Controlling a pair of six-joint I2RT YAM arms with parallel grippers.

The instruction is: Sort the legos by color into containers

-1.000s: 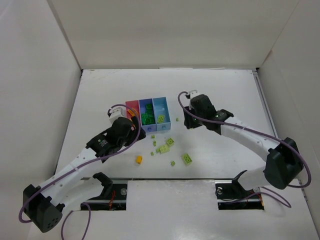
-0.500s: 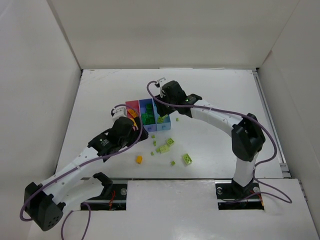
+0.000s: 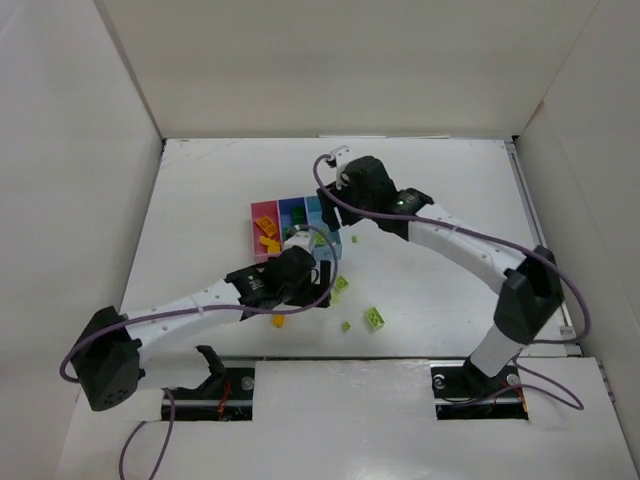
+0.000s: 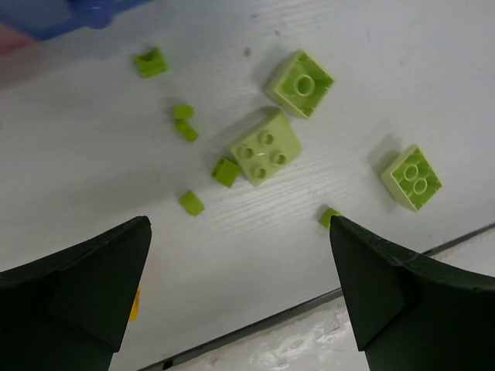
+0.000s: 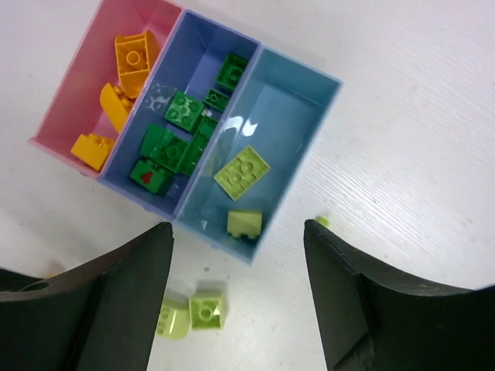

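We note left claw (image 4: 238, 226) spread wide, empty, hovering over loose lime legos (image 4: 263, 147) on counter (image 4: 93, 170), at 6 o'clock of bins. Right claw (image 5: 237, 228) parted, gripping nothing, above bins. Orange legos (image 5: 131, 54) in pink bin (image 5: 158, 31). Dark green legos (image 5: 184, 108) in periwinkle bin (image 5: 197, 50). Two lime ones in light-blue bin (image 5: 286, 100). One orange brick (image 3: 278, 320) loose at 6 o'clock of pink bin.

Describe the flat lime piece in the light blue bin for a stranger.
Find the row of three joined bins; take the light blue bin, opposite the pink bin. Of its two pale lime pieces, it is the flat studded plate lying mid-bin, broader than the chunky brick by the end wall.
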